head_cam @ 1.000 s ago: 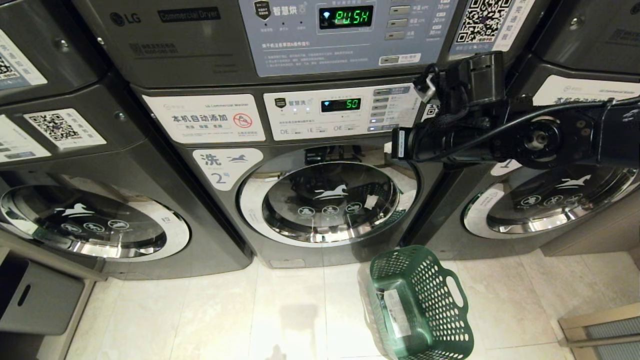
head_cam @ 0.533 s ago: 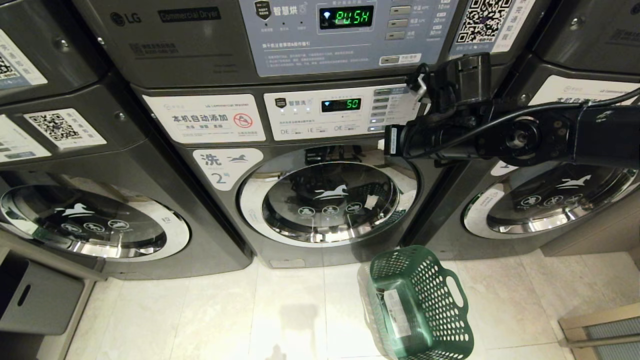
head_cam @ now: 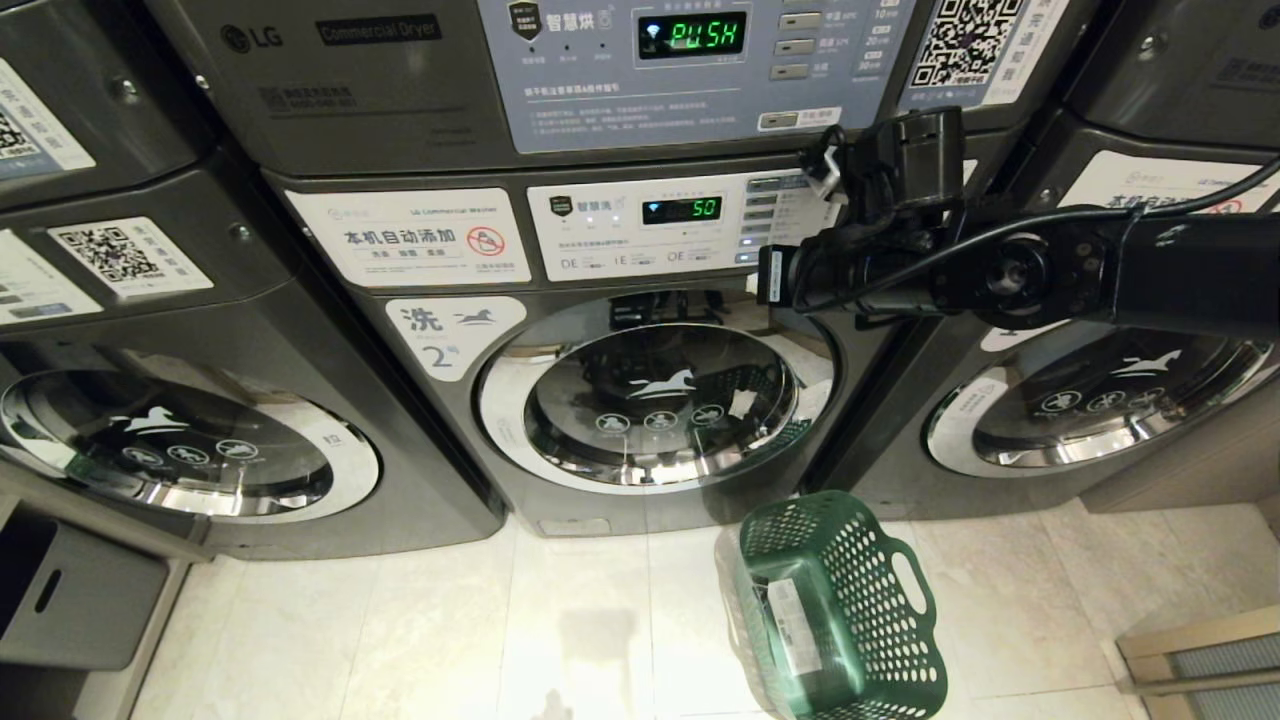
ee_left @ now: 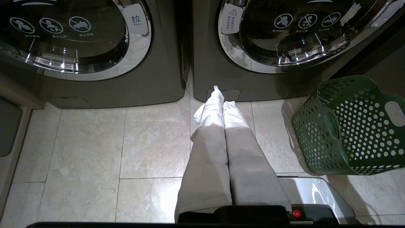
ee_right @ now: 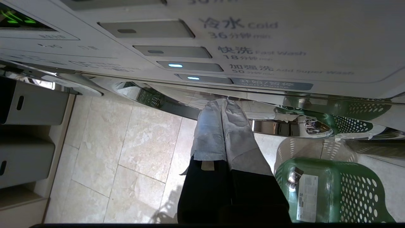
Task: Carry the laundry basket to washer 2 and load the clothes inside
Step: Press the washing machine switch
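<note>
Washer 2 (head_cam: pixel 440 335) stands in the middle with its chrome-ringed door (head_cam: pixel 660 405) closed and its display reading 50. The green laundry basket (head_cam: pixel 840 610) sits on the floor tiles before the washer's right corner, showing only a white sticker inside; it also shows in the left wrist view (ee_left: pixel 351 126) and the right wrist view (ee_right: pixel 335 190). The clothes are out of view. My right gripper (head_cam: pixel 768 275) is shut and empty, and reaches in from the right. Its tips (ee_right: pixel 221 103) sit just under the lit buttons (ee_right: pixel 193 78). My left gripper (ee_left: pixel 220 95) hangs shut over the floor by washer 2's base (ee_left: pixel 215 79).
Like washers stand on the left (head_cam: pixel 190 450) and on the right (head_cam: pixel 1100 400). A dryer panel reading PUSH (head_cam: pixel 692 35) is above washer 2. A grey cabinet (head_cam: pixel 70 600) is at the lower left, a low ledge (head_cam: pixel 1200 650) at the lower right.
My right arm has moved a little leftward along the front of washer 2's control panel. The basket, the door and the left gripper have stayed still.
</note>
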Robot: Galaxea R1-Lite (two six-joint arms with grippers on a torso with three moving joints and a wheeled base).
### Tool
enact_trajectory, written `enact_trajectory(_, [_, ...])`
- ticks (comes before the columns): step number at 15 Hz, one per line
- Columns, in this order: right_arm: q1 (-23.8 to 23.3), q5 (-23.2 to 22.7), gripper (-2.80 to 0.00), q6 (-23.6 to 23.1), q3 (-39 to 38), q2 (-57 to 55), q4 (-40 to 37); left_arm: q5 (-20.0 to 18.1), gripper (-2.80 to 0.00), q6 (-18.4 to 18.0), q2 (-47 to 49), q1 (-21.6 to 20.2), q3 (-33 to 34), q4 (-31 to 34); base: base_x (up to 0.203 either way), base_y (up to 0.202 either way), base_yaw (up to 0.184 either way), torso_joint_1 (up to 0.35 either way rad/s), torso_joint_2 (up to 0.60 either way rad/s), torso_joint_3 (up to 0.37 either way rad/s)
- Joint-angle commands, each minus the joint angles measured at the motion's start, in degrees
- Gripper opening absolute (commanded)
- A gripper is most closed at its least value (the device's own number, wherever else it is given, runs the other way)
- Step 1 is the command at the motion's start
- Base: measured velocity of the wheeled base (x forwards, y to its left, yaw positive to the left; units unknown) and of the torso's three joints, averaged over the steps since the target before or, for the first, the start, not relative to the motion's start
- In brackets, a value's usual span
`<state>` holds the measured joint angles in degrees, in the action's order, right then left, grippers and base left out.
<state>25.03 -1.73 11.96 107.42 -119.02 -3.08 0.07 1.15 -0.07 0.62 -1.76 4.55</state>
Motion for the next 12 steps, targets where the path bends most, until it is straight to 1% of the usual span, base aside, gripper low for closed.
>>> enact_trajectory(1, [0.02, -0.03, -2.8, 0.33, 0.97, -0.73, 0.18, 0.01, -2.8, 0.0, 0.07, -0.01, 0.0, 0.02, 0.0, 0.0, 0.0, 0.0, 0.0, 0.0])
enact_trajectory(4, [0.29, 0.13, -2.8, 0.79, 2.43, -1.29, 0.1, 0.01, -2.8, 0.0, 0.07, 0.06, 0.0, 0.02, 0.0, 0.0, 0.0, 0.0, 0.0, 0.0])
enact_trajectory(12, [0.29, 0.32, -2.8, 0.75, 1.07, 0.45, 0.1, 0.01, -2.8, 0.0, 0.07, -0.01, 0.0, 0.02, 0.0, 0.0, 0.0, 0.0, 0.0, 0.0])
